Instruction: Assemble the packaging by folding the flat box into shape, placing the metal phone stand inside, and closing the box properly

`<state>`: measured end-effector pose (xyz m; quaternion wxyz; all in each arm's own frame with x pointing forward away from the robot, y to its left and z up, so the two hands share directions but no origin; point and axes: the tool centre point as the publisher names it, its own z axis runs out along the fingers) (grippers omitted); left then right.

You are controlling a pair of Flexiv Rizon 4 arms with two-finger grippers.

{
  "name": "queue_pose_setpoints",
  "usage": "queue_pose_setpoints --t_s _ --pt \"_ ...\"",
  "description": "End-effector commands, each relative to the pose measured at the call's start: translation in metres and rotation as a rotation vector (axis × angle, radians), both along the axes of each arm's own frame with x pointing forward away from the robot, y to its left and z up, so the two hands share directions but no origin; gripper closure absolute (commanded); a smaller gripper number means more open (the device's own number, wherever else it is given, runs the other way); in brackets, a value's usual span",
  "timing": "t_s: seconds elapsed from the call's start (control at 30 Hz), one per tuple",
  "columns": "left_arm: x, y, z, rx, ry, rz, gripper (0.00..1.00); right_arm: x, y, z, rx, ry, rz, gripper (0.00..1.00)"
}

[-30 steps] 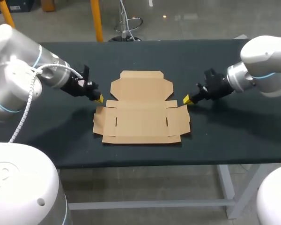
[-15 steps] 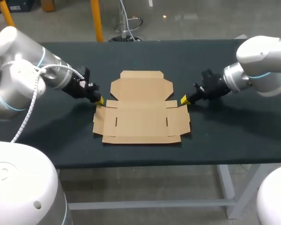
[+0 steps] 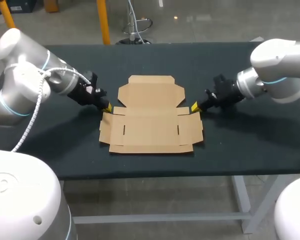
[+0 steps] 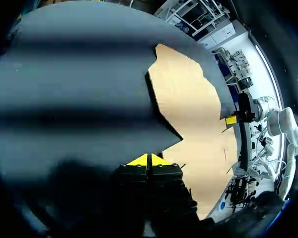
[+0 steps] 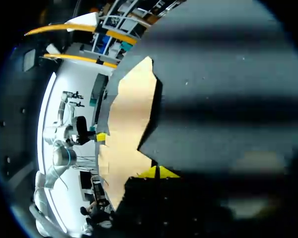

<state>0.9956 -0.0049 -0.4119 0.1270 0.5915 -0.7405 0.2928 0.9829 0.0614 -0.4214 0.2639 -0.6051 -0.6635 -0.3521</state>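
A flat, unfolded brown cardboard box [image 3: 151, 120] lies on the dark table [image 3: 65, 145] in the head view. My left gripper [image 3: 107, 107] is at the box's left edge, its yellow tips pressed together at the upper corner of the left flap. My right gripper [image 3: 194, 106] mirrors it at the right flap's upper corner, also shut. In the left wrist view the shut yellow tips [image 4: 148, 160] sit at the cardboard [image 4: 198, 119] edge, and my other gripper [image 4: 231, 119] shows beyond it. The right wrist view has its tips [image 5: 158, 172] against the cardboard [image 5: 126, 124]. No phone stand is in view.
Dark tabletop surrounds the box on all sides, with wide room to the left and right. The table's front edge [image 3: 155, 175] runs below the box.
Both grippers have crept inward toward the box's side flaps, the right one a little to the left, the left one slightly right. The box has not moved.
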Motion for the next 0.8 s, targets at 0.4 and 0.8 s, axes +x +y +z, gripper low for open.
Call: queue_pose_setpoints --t_s 0.4,0.8 --pt "0.001 -0.0004 -0.0051 0.01 0.03 -0.01 1.0 0.0083 0.0068 -0.0114 0.025 0.026 0.014 1.0" --pt "-0.0015 -0.0032 -0.0058 -0.002 0.036 -0.027 1.0 0.0102 0.013 -0.0065 0.043 0.008 0.025 1.0"
